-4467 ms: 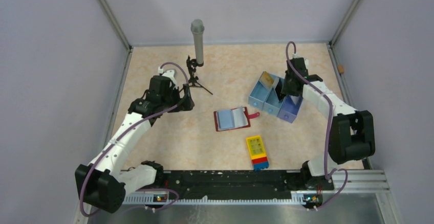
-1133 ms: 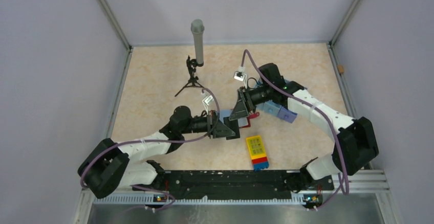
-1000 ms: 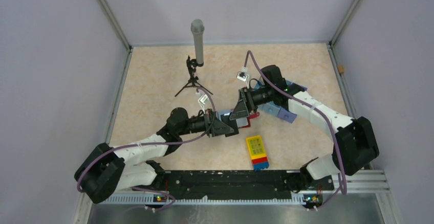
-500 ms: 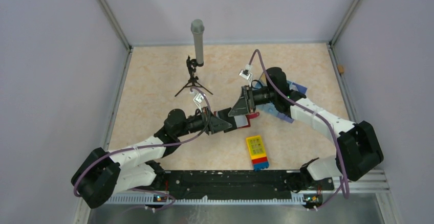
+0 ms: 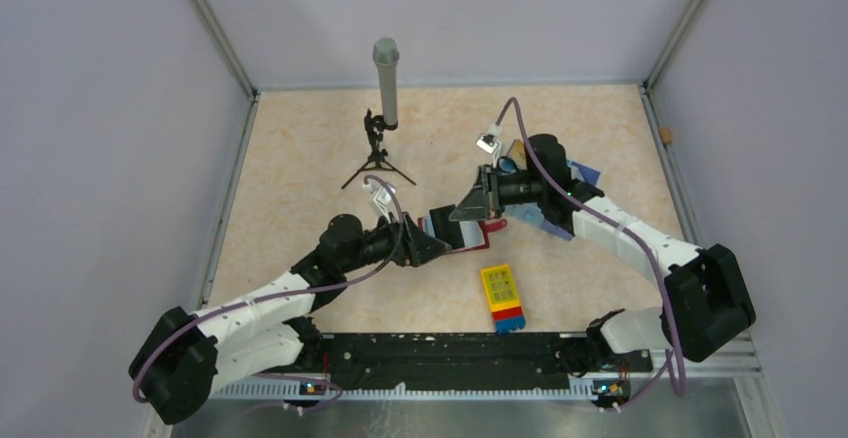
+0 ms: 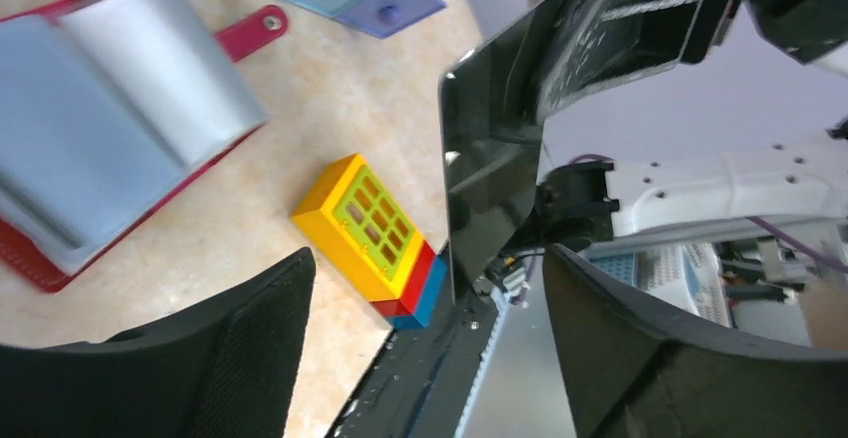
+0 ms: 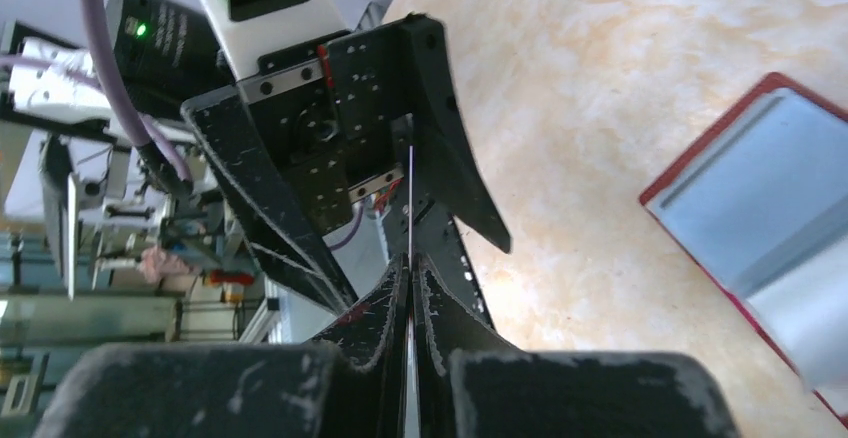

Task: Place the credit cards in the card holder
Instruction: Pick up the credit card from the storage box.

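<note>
The card holder [image 5: 441,224] lies open mid-table, dark red with blue-grey pockets, also in the left wrist view [image 6: 110,148] and the right wrist view [image 7: 770,198]. My right gripper [image 5: 458,214] is shut on a dark credit card [image 6: 490,188], holding it upright above the holder's right half; the card is edge-on in the right wrist view [image 7: 410,208]. My left gripper [image 5: 440,247] is open and empty [image 6: 430,358], facing the card from the left. A yellow-gold card [image 5: 516,148] peeks from the tray. The pale card is hidden.
A light-blue tray [image 5: 548,216] sits right of the holder, mostly under my right arm. A yellow, red and blue block [image 5: 503,298] lies near the front edge. A microphone on a small tripod [image 5: 385,83] stands at the back.
My right gripper took the dark card from the tray to above the holder. My left arm swung from the left to the holder, and over the last second drew back slightly left.
</note>
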